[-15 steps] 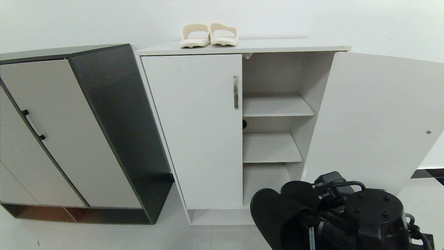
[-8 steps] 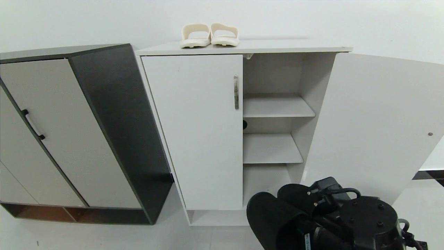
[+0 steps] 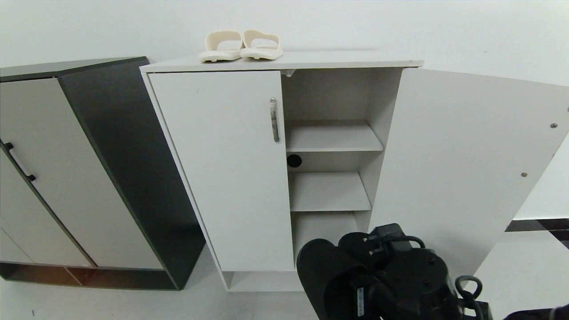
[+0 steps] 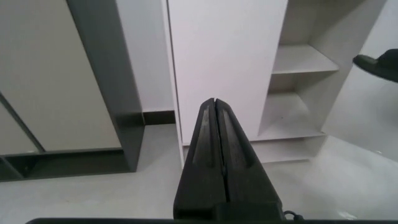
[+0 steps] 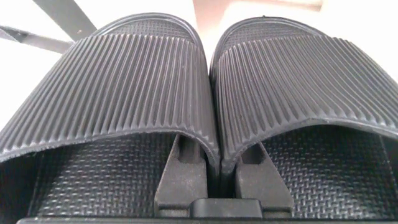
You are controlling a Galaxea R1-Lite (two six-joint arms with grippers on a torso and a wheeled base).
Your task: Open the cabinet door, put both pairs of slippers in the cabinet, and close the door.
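The black slippers (image 3: pixel 329 271) hang side by side in the right gripper (image 5: pixel 219 177). Their long axes are parallel and run away from the wrist, with the toes leading. They sit low in front of the cabinet (image 3: pixel 346 60), before its open right half and near the bottom edge. The straps are broad and ribbed, the footbeds finely knobbed, and the inner sides touch. The right gripper's fingers (image 5: pixel 180 177) reach under the straps and pinch the two inner strap edges together.

The cream slippers (image 3: pixel 240 45) lie as a pair on the cabinet top, toward its left rear edge, with the strap openings facing the front. The right door (image 3: pixel 466 169) stands wide open.

The left gripper (image 4: pixel 214 106) has its fingers pressed together and points at the cabinet's shut left door.

Since a second ago the head camera has swung, so the cabinet sits further left in the picture. The black slippers keep much the same place before it.
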